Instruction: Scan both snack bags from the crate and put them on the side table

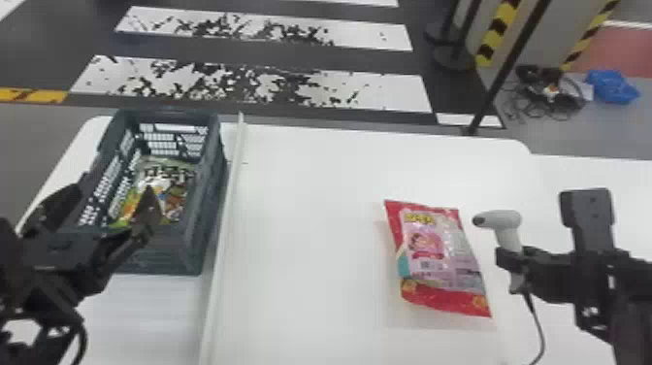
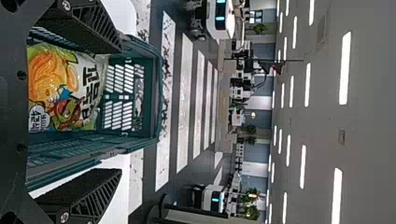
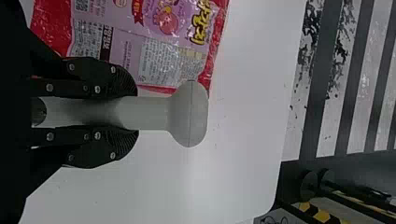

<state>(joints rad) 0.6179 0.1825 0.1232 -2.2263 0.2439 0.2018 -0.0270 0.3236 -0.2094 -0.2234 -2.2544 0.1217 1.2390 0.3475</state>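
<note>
Crate: the dark green crate (image 1: pixel 212 208) stands on the white desk (image 1: pixel 315 194) at the robot's left, its sides full of slots.
Bag in the crate: a green and yellow snack bag (image 1: pixel 177 182) lies inside, printed side up, orange snacks pictured on it.
Bag on the desk: the red and pink snack bag (image 1: pixel 431 252) lies flat and a bit askew on the open white surface, between the crate and the scanner, well apart from the crate.
Left gripper: from where I stand, it (image 1: pixel 114 196) hangs at the near end of the crate, its fingers spread wide; the left wrist view has the bag in the crate beyond them.
Right gripper: this one (image 1: pixel 510 263) is over at the right, near the red and pink bag, fingers closed on the scanner's handle from both sides.
Scanner: the pale grey handheld scanner (image 1: pixel 507 222) is upright, head above the fingers, dark end facing the robot's left; a dark cable (image 1: pixel 539 325) trails down from it.
Strip: a long pale strip (image 1: pixel 228 208) runs along the desk just beside the crate.
Floor: white stripes with black flecks cross it beyond the desk, and a blue bundle (image 1: pixel 612 86) lies near some tangled cables (image 1: pixel 553 94).
</note>
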